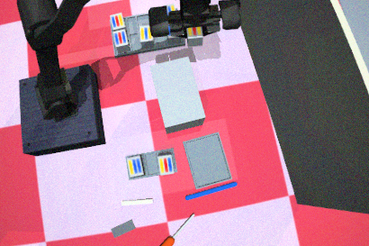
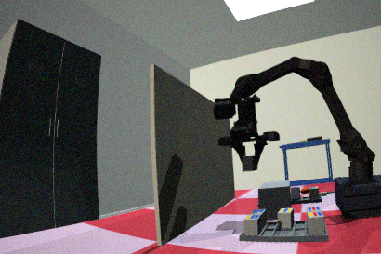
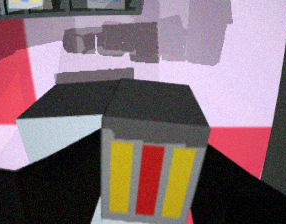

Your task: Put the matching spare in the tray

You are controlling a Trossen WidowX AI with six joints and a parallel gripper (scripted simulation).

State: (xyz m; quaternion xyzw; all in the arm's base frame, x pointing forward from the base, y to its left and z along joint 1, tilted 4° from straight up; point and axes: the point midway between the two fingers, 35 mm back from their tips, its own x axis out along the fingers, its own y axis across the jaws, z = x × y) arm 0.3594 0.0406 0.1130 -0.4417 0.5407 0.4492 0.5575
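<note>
spare in the gripper (image 1: 194, 31): we are seeing a grey block with a yellow-red-yellow striped label (image 3: 150, 179), pinched between the closed fingers and hanging in the air, upright, beyond the rack's end.
spare rack (image 1: 135, 49): it is lying flat on the checkered floor, carrying several more grey blocks with striped labels.
tray (image 1: 207, 159): we are looking at a flat grey rectangle with a thin raised rim, lying well apart from the held spare.
mounted unit (image 1: 176, 93): a plain pale grey box is standing between rack and tray; its code is not showing.
</note>
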